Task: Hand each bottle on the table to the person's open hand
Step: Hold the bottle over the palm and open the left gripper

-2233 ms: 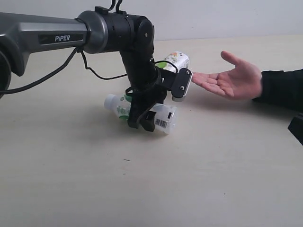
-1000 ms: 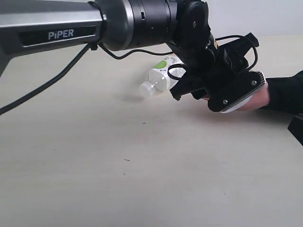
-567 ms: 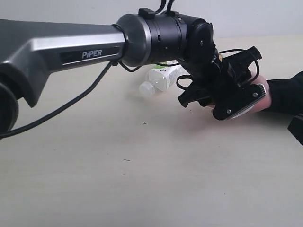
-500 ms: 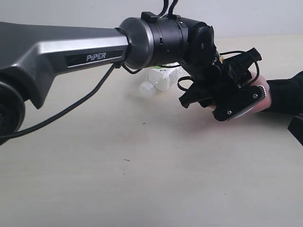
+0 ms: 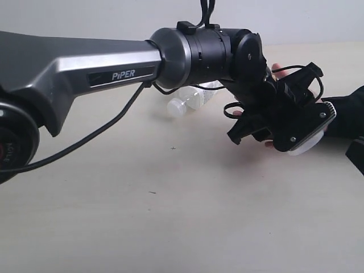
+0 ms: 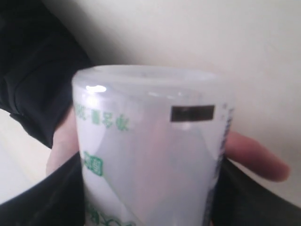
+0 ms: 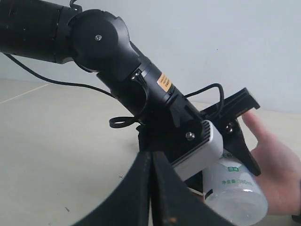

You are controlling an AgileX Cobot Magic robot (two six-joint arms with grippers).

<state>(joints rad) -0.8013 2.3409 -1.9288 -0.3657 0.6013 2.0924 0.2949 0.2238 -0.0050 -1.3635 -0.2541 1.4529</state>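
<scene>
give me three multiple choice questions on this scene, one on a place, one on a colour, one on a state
1. Where is the bottle that the left gripper holds?
A. at the person's open hand
B. lying by itself, far from the hand
C. standing upright with nothing gripping it

2. What colour is the print on that bottle?
A. red
B. green
C. blue

3. How is the right gripper?
A. open, empty
B. shut on a bottle
C. shut, empty

Answers:
1 A, the left wrist view shows the hand right behind the gripped bottle.
2 B, green characters show on its white label.
3 C, its jaws meet with nothing between them.
</scene>
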